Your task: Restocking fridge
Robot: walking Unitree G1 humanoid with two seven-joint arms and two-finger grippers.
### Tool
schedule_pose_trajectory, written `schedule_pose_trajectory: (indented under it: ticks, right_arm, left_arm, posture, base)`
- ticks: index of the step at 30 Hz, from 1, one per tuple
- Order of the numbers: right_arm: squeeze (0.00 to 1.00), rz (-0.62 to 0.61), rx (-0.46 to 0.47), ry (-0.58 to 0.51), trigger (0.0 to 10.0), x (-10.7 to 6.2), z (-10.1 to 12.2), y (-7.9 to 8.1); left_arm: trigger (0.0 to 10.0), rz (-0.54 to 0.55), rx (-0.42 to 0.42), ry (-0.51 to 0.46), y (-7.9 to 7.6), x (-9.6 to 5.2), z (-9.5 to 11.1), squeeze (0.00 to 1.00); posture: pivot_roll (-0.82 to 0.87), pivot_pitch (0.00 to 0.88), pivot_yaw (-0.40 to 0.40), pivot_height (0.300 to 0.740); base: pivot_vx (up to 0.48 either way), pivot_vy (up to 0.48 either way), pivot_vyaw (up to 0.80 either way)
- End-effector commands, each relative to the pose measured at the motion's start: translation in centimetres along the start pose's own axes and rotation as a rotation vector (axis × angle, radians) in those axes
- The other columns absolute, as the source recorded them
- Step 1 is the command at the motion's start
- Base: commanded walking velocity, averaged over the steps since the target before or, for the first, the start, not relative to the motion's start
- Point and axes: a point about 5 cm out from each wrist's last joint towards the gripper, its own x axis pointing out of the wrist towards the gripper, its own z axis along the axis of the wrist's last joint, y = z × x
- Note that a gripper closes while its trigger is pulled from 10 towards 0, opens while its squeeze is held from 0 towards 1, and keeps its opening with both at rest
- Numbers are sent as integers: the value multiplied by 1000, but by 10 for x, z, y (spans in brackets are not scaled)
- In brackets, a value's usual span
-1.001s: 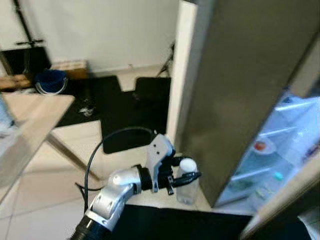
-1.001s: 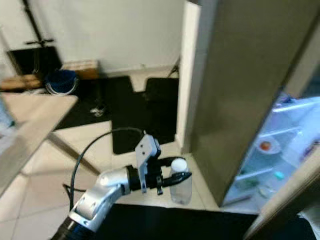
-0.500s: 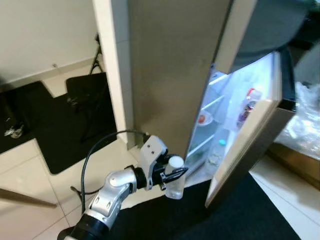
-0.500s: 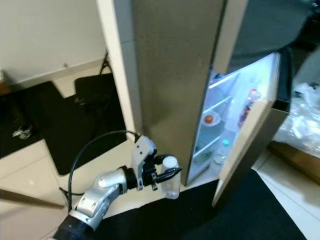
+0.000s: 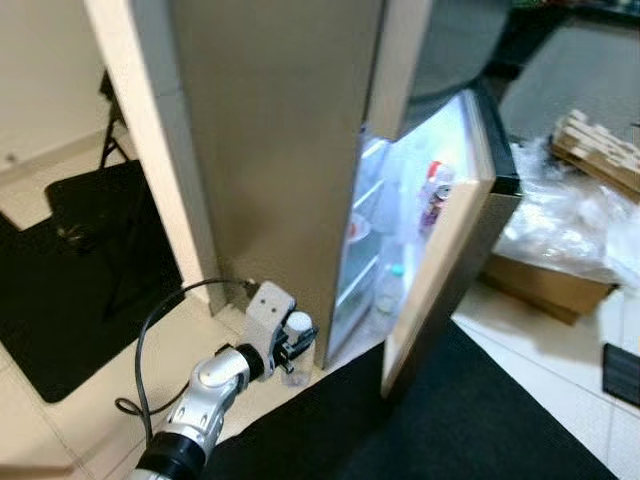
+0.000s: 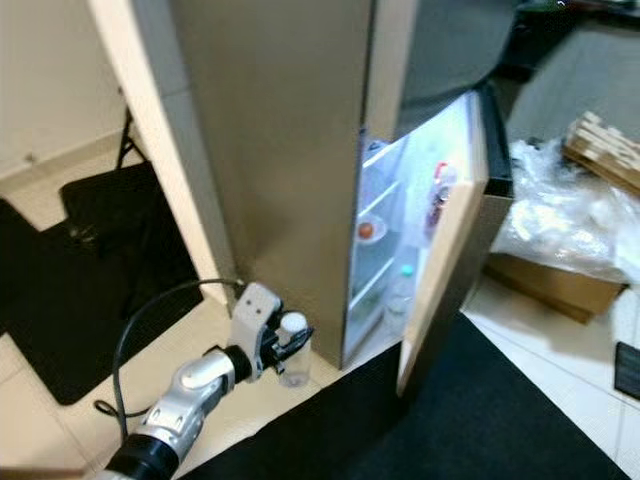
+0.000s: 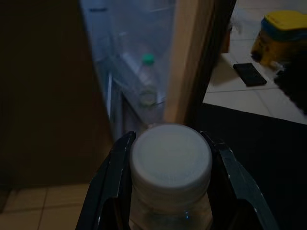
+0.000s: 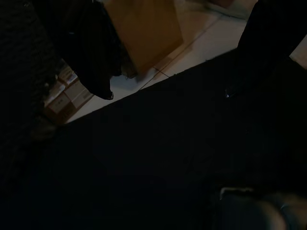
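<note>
- Tall grey fridge [image 5: 280, 150] fills the upper middle of the head-camera frame, its door [image 5: 440, 270] standing ajar to the right of centre and the lit white shelves [image 6: 385, 240] showing through the gap.
- Left hand [image 5: 296, 345], at the lower left of centre, is closed around a clear bottle [image 5: 297, 352] with a white cap, held upright with its long axis vertical; the wrist view shows both black fingers [image 7: 108, 184] pressed against the cap's sides.
- Bottle sits low down, just beside the fridge's grey side panel and short of the opening; the lit gap lies up and to the right of the hand in the frame.
- Wrist camera looks past the white cap [image 7: 171, 155] straight at the opening, where a green-capped bottle [image 7: 147, 79] already stands in a low part of the fridge and the door's edge [image 7: 184, 62] rises just to its right.
- Coming move, by these pictures, turns on carrying the bottle rightward and upward round the panel's corner, through the narrow space between cabinet and door.
- Left arm is plainly the nearer 1; the right arm's wrist view is too dark to show its hand's opening.
- Plastic-wrapped bundles and a cardboard box [image 5: 545, 280] lie on the tiled floor at the right edge.
</note>
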Motion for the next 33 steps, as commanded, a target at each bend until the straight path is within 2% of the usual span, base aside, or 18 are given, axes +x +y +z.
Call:
schedule_pose_trajectory:
  ticks: [1, 5, 7, 10, 12, 14, 17, 18, 20, 22, 23, 25, 29, 33]
  right_arm:
    - [0, 3, -1, -11, 10000, 0, 3, 2]
    - [0, 4, -3, -16, 10000, 0, 5, 2]
    - [0, 4, -4, -17, 10000, 0, 5, 2]
    - [0, 4, -6, -21, 10000, 1, 6, 2]
    - [0, 3, -7, -22, 10000, 1, 7, 2]
    - [0, 2, -7, -23, 10000, 1, 7, 2]
    - [0, 1, -9, -28, 10000, 1, 8, 2]
    - [0, 1, -9, -28, 10000, 1, 8, 2]
    - [0, 1, -10, -31, 10000, 1, 9, 2]
    - [0, 1, -10, -31, 10000, 1, 9, 2]
    - [0, 1, -11, -35, 10000, 1, 10, 2]
    - [0, 1, -13, -38, 10000, 1, 11, 2]
    - [0, 0, -5, -47, 10000, 1, 12, 2]
    - [0, 2, -10, -65, 10000, 1, 16, 2]
  left_arm:
    - [10000, 80, -41, 67, 4, -12, -27, 0]
    - [10000, 212, -108, 206, 9, -33, -66, 0]
    - [10000, 231, -112, 228, 9, -37, -71, 0]
    - [10000, 336, -152, 371, 8, -63, -105, 0]
    - [10000, 371, -171, 419, 6, -73, -115, 0]
    - [10000, 381, -176, 436, 5, -77, -119, 0]
    - [10000, 473, -202, 557, 1, -104, -142, 0]
    - [10000, 473, -202, 557, 1, -104, -142, 0]
    - [10000, 517, -219, 616, -1, -118, -152, 0]
    - [10000, 517, -219, 616, -1, -118, -152, 0]
    - [10000, 549, -252, 662, -5, -129, -161, 0]
    - [10000, 570, -282, 710, -9, -139, -168, 0]
    - [10000, 588, -310, 749, -13, -148, -174, 0]
    - [10000, 593, -338, 788, -19, -157, -180, 0]
  posture:
    - [40, 0, -1, 740]
    - [40, 0, -1, 740]
    - [40, 0, -1, 740]
    - [40, 0, -5, 740]
    - [40, 0, -5, 740]
    - [40, 0, -5, 740]
    - [40, 0, -7, 740]
    - [40, 0, -7, 740]
    - [41, 0, -9, 740]
    - [41, 0, -9, 740]
    - [41, 0, -9, 740]
    - [41, 0, -9, 740]
    - [42, 0, -9, 740]
    - [42, 0, -9, 740]
  base:
    - [0, 0, -788]
    - [0, 0, -788]
    - [0, 0, -788]
    - [0, 0, -788]
    - [0, 0, -788]
    - [0, 0, -788]
    - [0, 0, -788]
    - [0, 0, -788]
    - [0, 0, -788]
    - [0, 0, -788]
    - [0, 0, -788]
    - [0, 0, -788]
    - [0, 0, -748]
    - [0, 0, 0]
